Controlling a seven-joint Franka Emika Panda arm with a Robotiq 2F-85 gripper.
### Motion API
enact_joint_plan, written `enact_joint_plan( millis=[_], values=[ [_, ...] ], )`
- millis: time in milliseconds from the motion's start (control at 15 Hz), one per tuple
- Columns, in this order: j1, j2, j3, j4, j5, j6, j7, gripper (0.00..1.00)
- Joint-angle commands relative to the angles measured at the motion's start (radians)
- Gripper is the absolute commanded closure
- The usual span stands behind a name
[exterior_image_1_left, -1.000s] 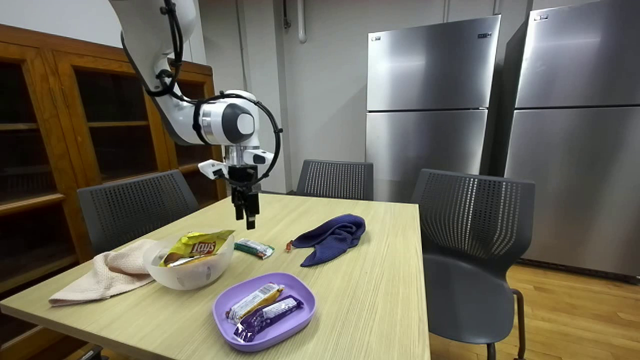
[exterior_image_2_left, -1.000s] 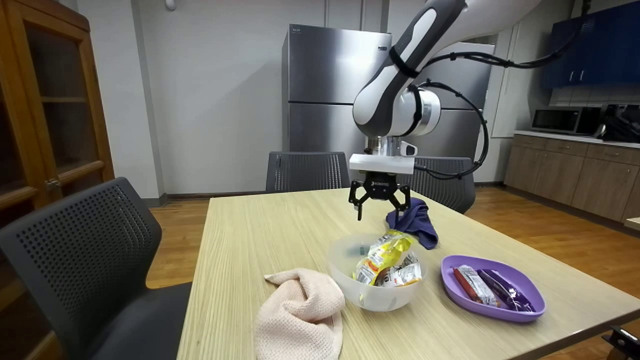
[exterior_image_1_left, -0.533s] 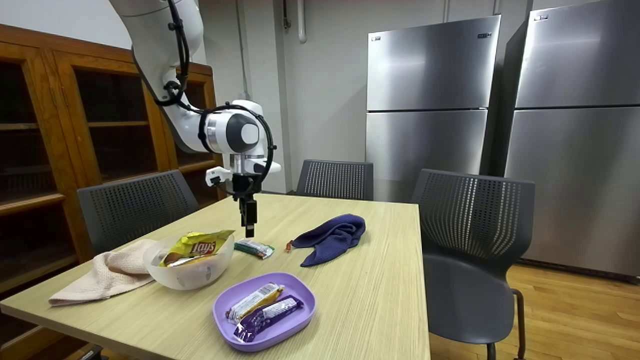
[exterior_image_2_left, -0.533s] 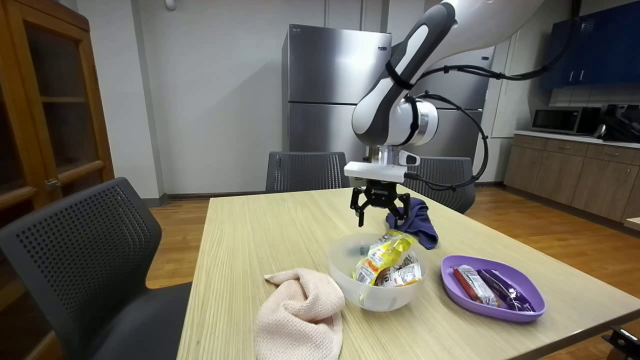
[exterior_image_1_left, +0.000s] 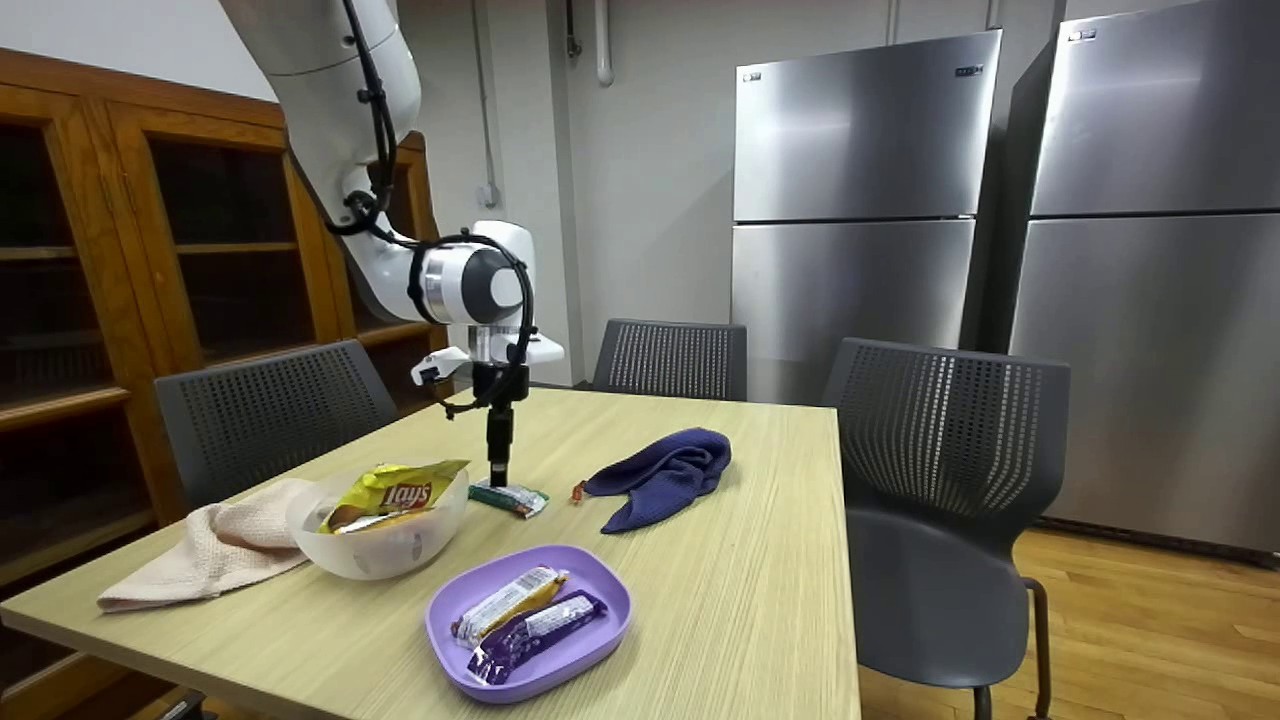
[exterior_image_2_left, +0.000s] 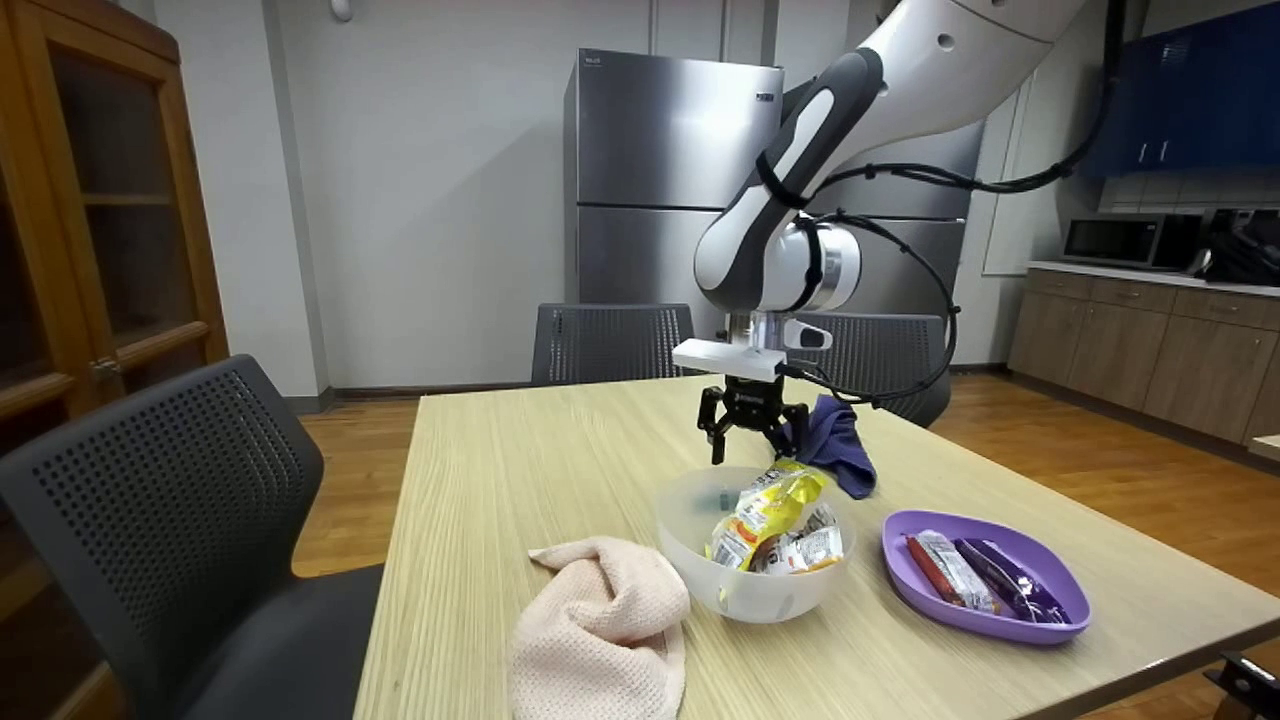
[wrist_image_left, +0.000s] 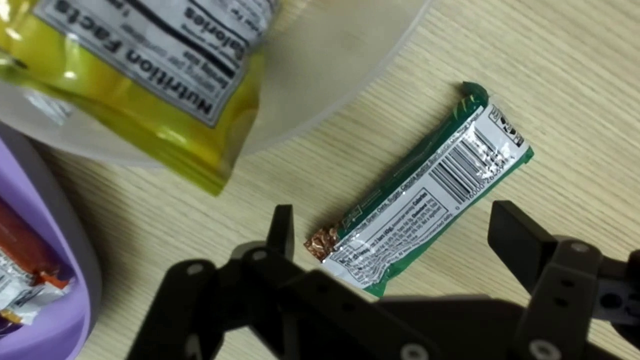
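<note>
My gripper is open and empty, pointing down over a green and white wrapped bar on the table. The bar lies slanted between and beyond the two fingers; I see no contact. In the exterior views the gripper is just above the bar, in one beside a translucent bowl and in the other behind it; the gripper also shows over the bowl's far side. The bowl holds a yellow chip bag and other packets. In an exterior view the bowl hides most of the bar.
A purple plate with two wrapped bars stands near the bowl. A dark blue cloth lies across from it, with a small red-orange thing at its tip. A pink cloth lies beside the bowl. Chairs surround the table.
My gripper has come down closer to the bar and turned a little, so its fingers line up in an exterior view. It stays open. The objects on the table have not moved.
</note>
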Motion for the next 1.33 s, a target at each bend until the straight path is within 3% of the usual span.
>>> enact_joint_plan(
  millis=[0, 800, 867, 933, 1267],
  values=[
    [0.004, 0.055, -0.002, 0.087, 0.034, -0.055, 0.066, 0.0],
    [0.0, 0.134, 0.001, 0.164, 0.049, -0.072, 0.137, 0.0],
    [0.0, 0.132, 0.001, 0.161, 0.049, -0.07, 0.135, 0.25],
    [0.0, 0.13, 0.001, 0.159, 0.048, -0.068, 0.134, 0.27],
    [-0.004, 0.122, 0.001, 0.149, 0.05, -0.063, 0.131, 0.66]
  ],
)
